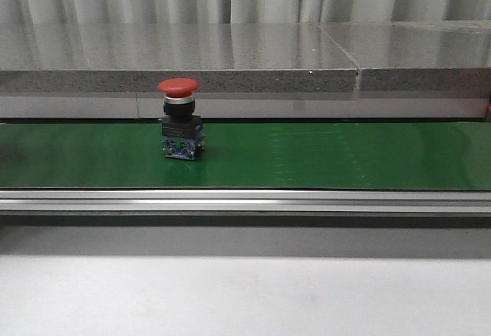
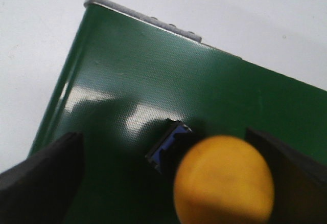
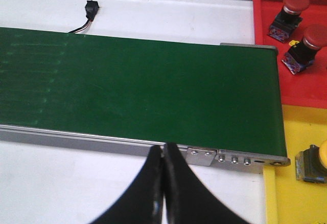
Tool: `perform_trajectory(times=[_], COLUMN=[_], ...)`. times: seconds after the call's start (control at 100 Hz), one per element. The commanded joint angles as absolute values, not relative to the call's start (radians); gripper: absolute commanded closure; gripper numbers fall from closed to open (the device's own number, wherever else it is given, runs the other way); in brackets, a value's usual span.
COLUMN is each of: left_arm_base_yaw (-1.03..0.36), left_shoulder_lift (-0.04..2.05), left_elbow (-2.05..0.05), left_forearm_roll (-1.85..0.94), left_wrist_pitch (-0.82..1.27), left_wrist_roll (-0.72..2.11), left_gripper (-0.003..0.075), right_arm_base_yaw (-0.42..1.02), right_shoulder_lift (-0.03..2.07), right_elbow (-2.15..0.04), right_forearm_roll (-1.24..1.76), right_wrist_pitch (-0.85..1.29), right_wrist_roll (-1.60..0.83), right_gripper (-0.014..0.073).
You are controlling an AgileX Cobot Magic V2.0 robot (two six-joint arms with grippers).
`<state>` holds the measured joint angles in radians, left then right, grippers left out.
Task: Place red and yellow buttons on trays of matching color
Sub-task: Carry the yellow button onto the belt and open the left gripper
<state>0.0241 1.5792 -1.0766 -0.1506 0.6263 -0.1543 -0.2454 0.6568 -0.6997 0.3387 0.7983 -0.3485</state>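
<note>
A red button (image 1: pixel 178 121) with a black and blue base stands upright on the green belt (image 1: pixel 322 156), left of the middle. A yellow button (image 2: pixel 224 180) stands on the belt (image 2: pixel 153 75) near its end, between the fingers of my open left gripper (image 2: pixel 163 134) and closer to one finger (image 2: pixel 286 168) than to the other. My right gripper (image 3: pixel 163 150) is shut and empty, hovering at the belt's near rail. Beyond the belt's end lie a red tray (image 3: pixel 263 45) holding two red buttons (image 3: pixel 291 9) (image 3: pixel 306 42) and a yellow tray (image 3: pixel 296 132) holding a yellow button (image 3: pixel 312 162).
A metal rail (image 1: pixel 245 200) runs along the belt's front edge, with white table (image 1: pixel 245 290) before it. A grey stone ledge (image 1: pixel 245 60) stands behind the belt. A black connector with wires (image 3: pixel 89 12) lies on the white surface past the belt.
</note>
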Motion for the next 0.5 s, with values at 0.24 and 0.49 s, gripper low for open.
perform_trajectory(times=[0.24, 0.49], left_arm_base_yaw=[-0.037, -0.105], left_shoulder_lift=[1.519, 1.369], left_elbow=[-1.262, -1.262], left_forearm_roll=[-0.156, -0.154], left_wrist_pitch=[0.608, 0.572], left_wrist_roll=[-0.112, -0.041], left_gripper=[0.009, 0.0092], right_arm_base_yaw=[-0.245, -0.245], right_shoulder_lift=[0.655, 0.655], right_elbow=[-0.723, -0.723], right_forearm_roll=[0.35, 0.35], right_wrist_pitch=[0.751, 0.751], right_wrist_roll=[-0.36, -0.36], right_gripper=[0.0662, 0.0662])
